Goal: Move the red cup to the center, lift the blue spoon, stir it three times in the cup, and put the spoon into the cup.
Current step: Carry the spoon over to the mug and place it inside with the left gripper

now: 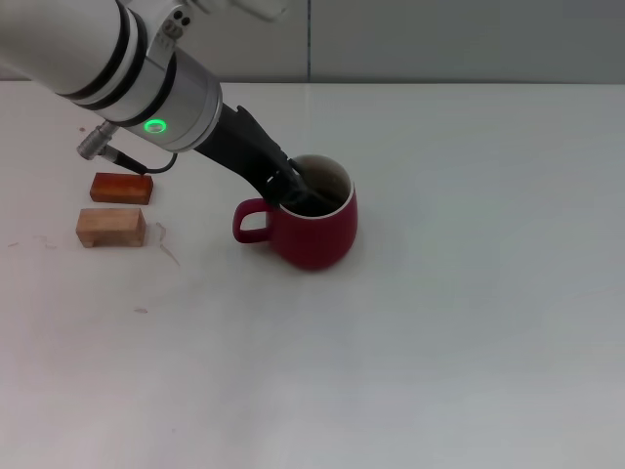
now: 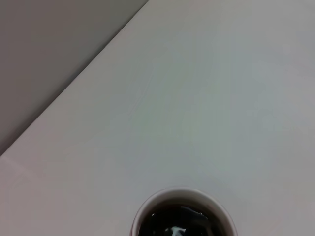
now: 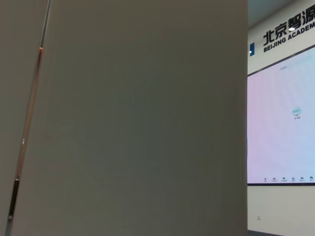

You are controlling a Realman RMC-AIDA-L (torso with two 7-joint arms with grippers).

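1. The red cup (image 1: 311,230) stands upright mid-table, handle toward the table's left edge.
2. The left gripper (image 1: 293,184) dips into the cup's mouth; whether its jaws are released or clenched cannot be told.
3. 2 wooden blocks (image 1: 112,226) lie near the left edge.

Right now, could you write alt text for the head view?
The left claw reaches down into the mouth of the red cup near the middle of a white table. Two small wooden blocks sit off to the robot's left; the spoon is not visible.
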